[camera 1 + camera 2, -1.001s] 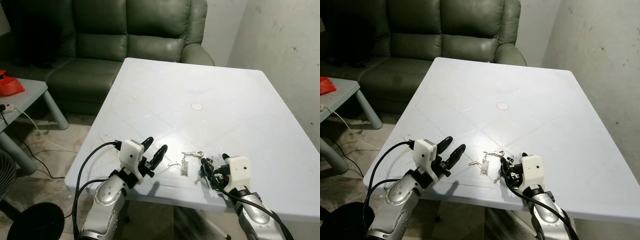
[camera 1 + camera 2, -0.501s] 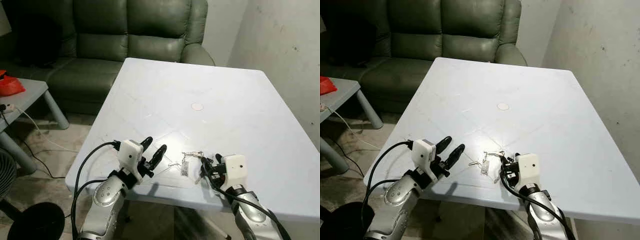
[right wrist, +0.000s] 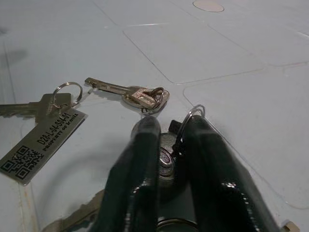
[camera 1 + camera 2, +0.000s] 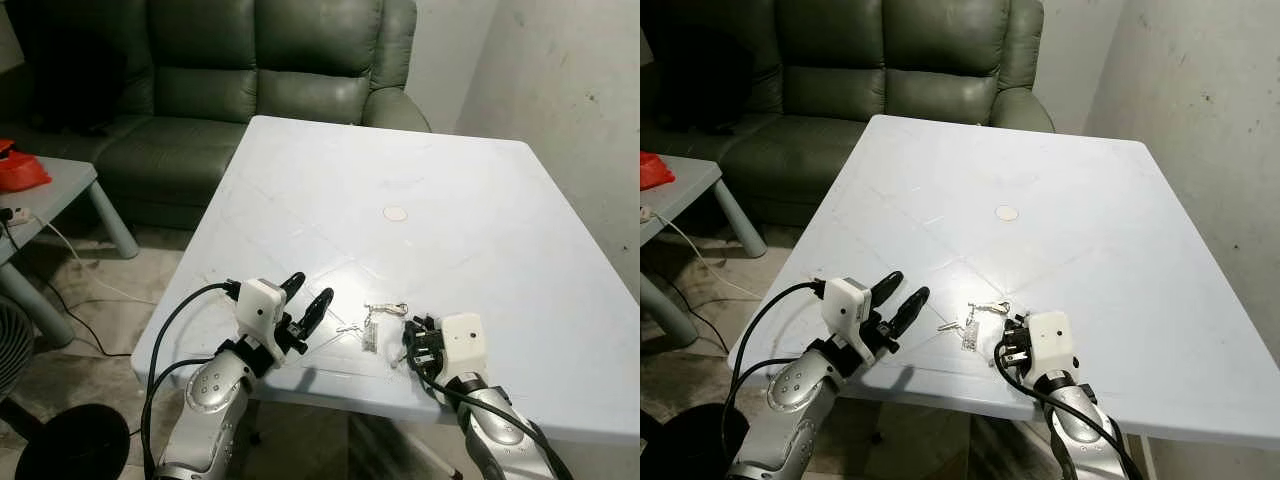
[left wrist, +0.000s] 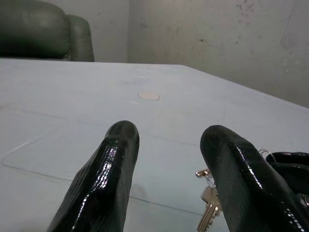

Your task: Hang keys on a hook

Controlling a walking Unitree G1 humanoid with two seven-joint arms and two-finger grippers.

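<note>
"PROPERTY OF" on the key tag point(image 3: 41, 139)

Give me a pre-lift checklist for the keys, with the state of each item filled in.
1. Right hand closed on a silver key ring: ok.
2. Whole bunch of silver keys gripped: not ok; the metal tag and two keys lie loose on the white plastic table.
3. Left hand open, beside the keys, not touching: ok.
4. Hook located: not ok.
5. Lift path above the table free: ok.
</note>
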